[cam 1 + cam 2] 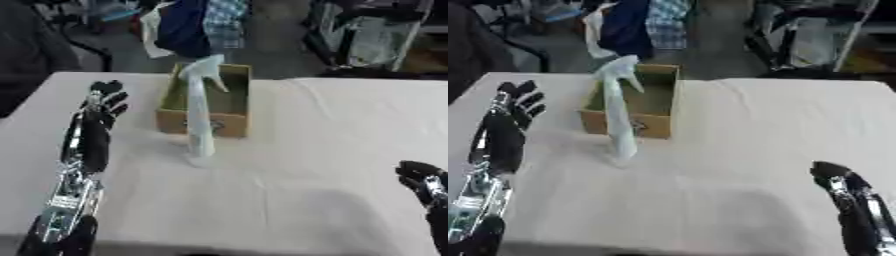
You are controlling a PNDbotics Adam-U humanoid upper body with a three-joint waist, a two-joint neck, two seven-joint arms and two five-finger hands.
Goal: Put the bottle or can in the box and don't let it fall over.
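The spray bottle [199, 117] hides part of the cardboard box's [229, 122] front wall and whatever lies inside. The right hand [423, 182] is cut off at the picture's edge, its fingers too blurred to read.

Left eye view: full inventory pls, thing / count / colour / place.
spray bottle: 1, white, upright on the table just in front of the box, trigger head at top
box: 1, brown cardboard, open top, far-centre of the table, behind the spray bottle
table: 1, white cloth cover, fills most of the view
clothing: blue and checked pieces, beyond the table's far edge
shelving: pale frames, background, upper right
left hand: 1, black, fingers straight, left of the box, apart from the bottle
right hand: 1, black, at the lower right edge, holding nothing
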